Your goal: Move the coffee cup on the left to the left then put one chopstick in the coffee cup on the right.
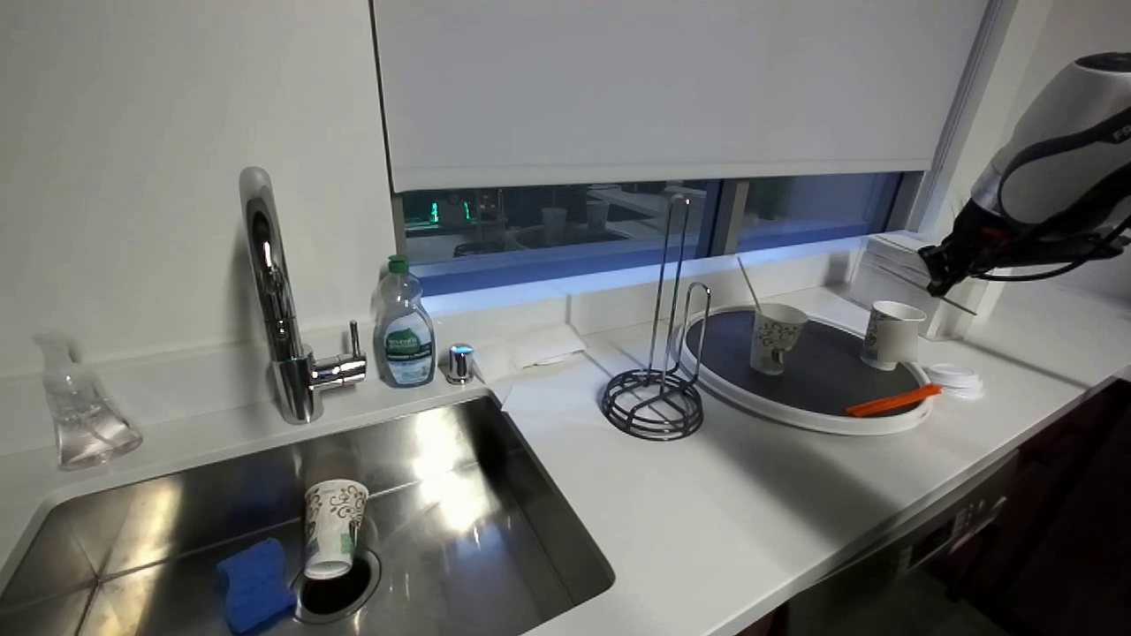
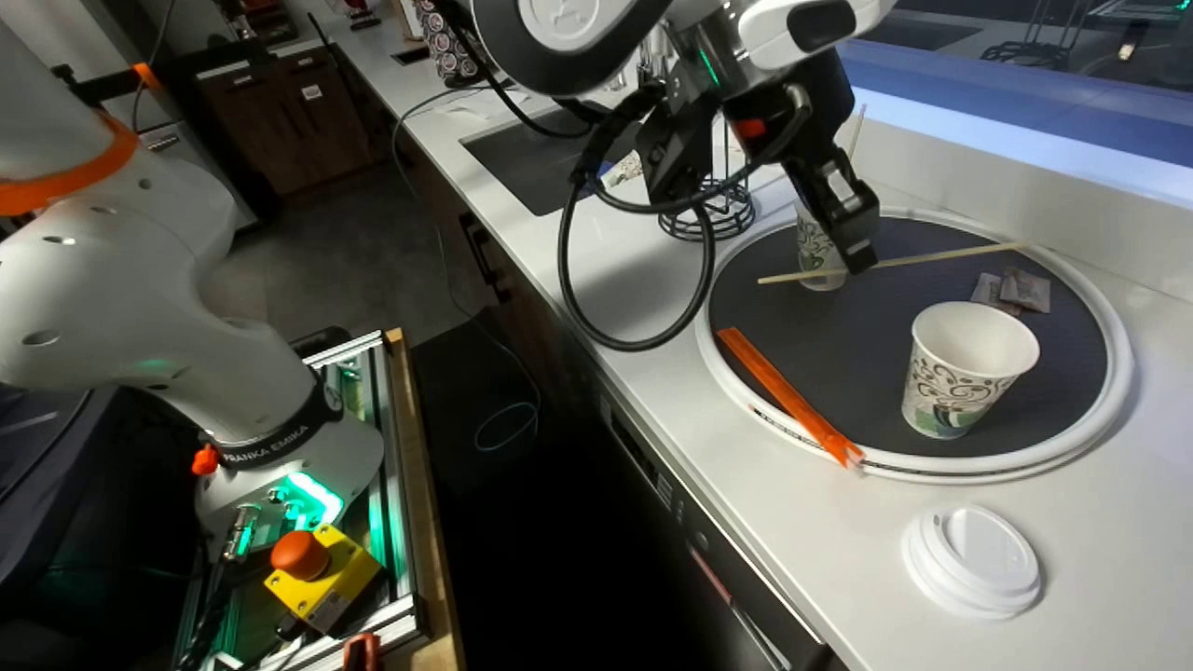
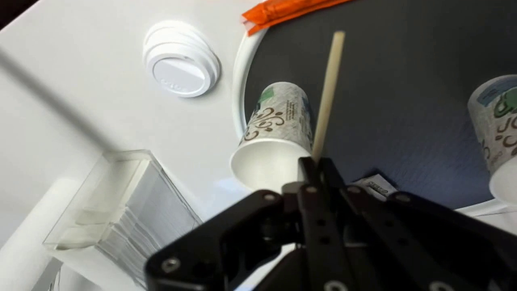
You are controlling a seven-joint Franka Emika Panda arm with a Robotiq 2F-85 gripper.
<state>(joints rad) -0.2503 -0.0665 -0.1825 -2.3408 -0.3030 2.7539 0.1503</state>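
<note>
Chopstick (image 3: 328, 97) in claw (image 3: 318, 165), apparently above tray (image 2: 871, 349) with 2 cups (image 2: 965, 382).

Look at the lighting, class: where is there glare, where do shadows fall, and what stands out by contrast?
In an exterior view, glare whitens patches of the steel sink; in both exterior views, a soft shadow falls on the counter; in the wrist view, a straight shadow crosses the counter, and the pale chopstick stands out against the dark tray surface.
</note>
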